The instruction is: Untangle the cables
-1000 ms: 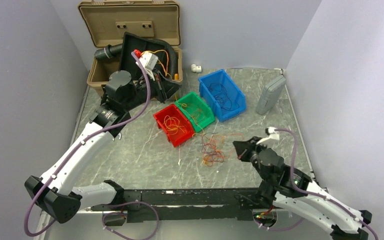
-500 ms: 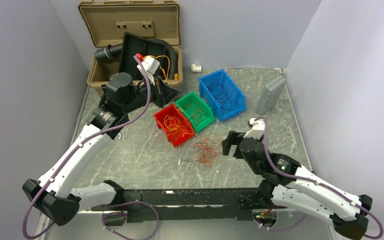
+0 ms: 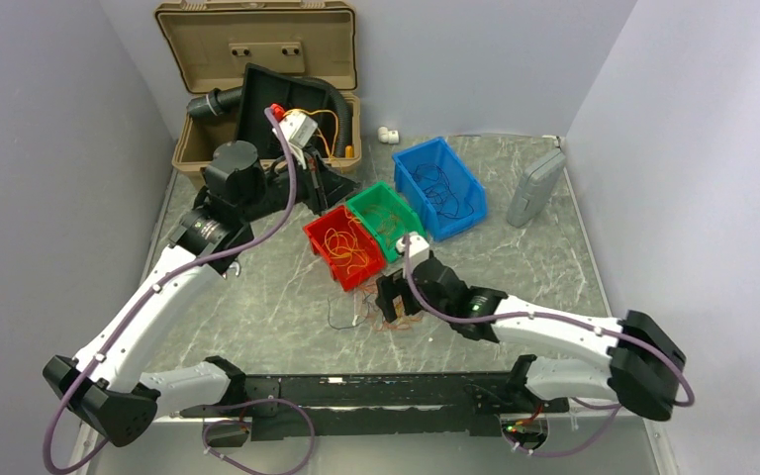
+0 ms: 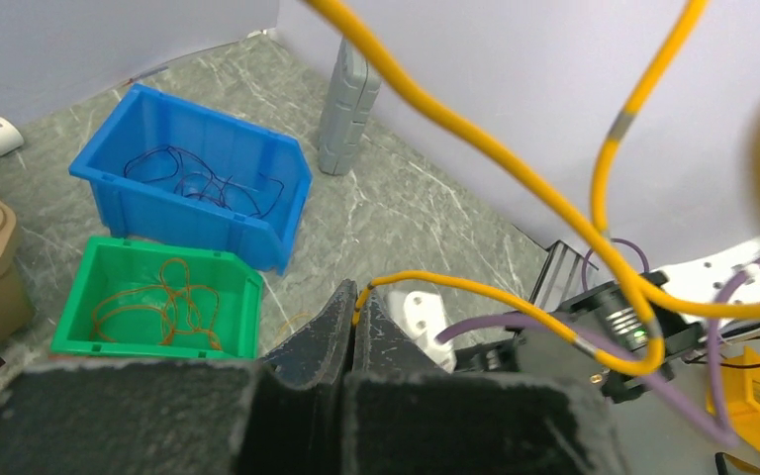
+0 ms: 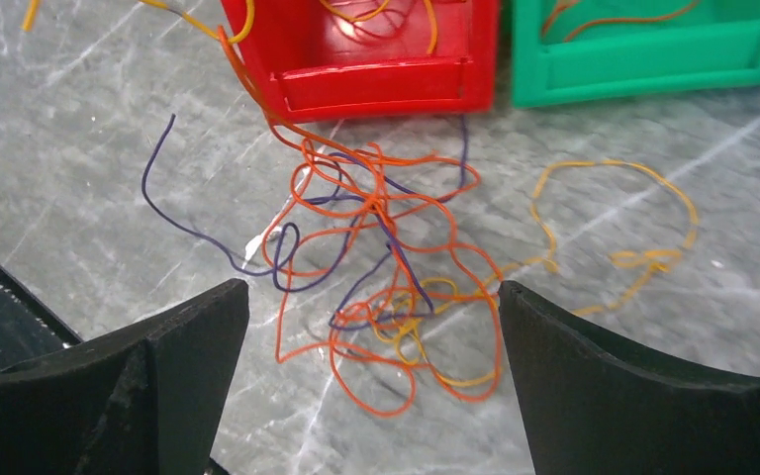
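Observation:
The cables are thin wires. A tangle of orange, purple and yellow ones (image 5: 376,267) lies on the table in front of the red bin (image 5: 376,84). My right gripper (image 5: 373,289) hangs open just above this tangle, one finger on either side, touching nothing. In the top view the right gripper (image 3: 393,297) hides most of the tangle; a dark strand (image 3: 341,319) trails to its left. My left gripper (image 4: 359,297) is shut on a yellow wire (image 4: 475,287) that loops up past its camera. It is raised beside the tan case (image 3: 257,45).
Red (image 3: 319,230), green (image 3: 368,197) and blue (image 3: 414,153) bins stand in a row, each holding sorted wires. A yellow wire (image 5: 633,213) from the tangle lies before the green bin. A grey case (image 3: 535,186) sits at the far right; a black corrugated hose (image 3: 220,99) lies in the tan case.
My right arm swung left from the table's right side to over the tangle, and its gripper opened. The tangle shifted left. The left arm stayed put.

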Robot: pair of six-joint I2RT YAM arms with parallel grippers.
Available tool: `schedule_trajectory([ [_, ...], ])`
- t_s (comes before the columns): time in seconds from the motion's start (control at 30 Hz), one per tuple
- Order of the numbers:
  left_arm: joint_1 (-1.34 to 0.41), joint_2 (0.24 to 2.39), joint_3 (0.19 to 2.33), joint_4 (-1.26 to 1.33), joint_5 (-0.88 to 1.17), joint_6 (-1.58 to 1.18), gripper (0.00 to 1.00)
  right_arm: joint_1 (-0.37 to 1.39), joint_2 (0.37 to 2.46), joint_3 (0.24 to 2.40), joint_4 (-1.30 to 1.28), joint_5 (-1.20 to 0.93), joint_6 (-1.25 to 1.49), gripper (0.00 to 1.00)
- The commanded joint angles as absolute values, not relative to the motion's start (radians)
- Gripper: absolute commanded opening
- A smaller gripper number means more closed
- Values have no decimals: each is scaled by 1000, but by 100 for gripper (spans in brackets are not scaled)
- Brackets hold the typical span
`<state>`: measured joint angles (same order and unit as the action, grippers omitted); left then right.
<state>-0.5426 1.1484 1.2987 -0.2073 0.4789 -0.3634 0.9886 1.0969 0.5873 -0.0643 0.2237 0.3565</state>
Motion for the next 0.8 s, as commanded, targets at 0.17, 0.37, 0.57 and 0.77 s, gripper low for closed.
schedule_trajectory([
  [0.17, -539, 1114, 1374, -185, 502, -372, 0, 990, 1325, 602, 332, 145, 344, 89],
  [0.37, -539, 1089, 1378, -178, 480, -379, 0, 989, 1399, 539, 413, 253, 467, 29],
  [0.57, -539, 1039, 1374, -214, 371, -343, 0, 962, 1223, 434, 196, 520, 712, 0],
  [0.77, -537, 1032, 1337, -249, 238, -335, 0, 878, 870, 368, -283, 686, 977, 0],
])
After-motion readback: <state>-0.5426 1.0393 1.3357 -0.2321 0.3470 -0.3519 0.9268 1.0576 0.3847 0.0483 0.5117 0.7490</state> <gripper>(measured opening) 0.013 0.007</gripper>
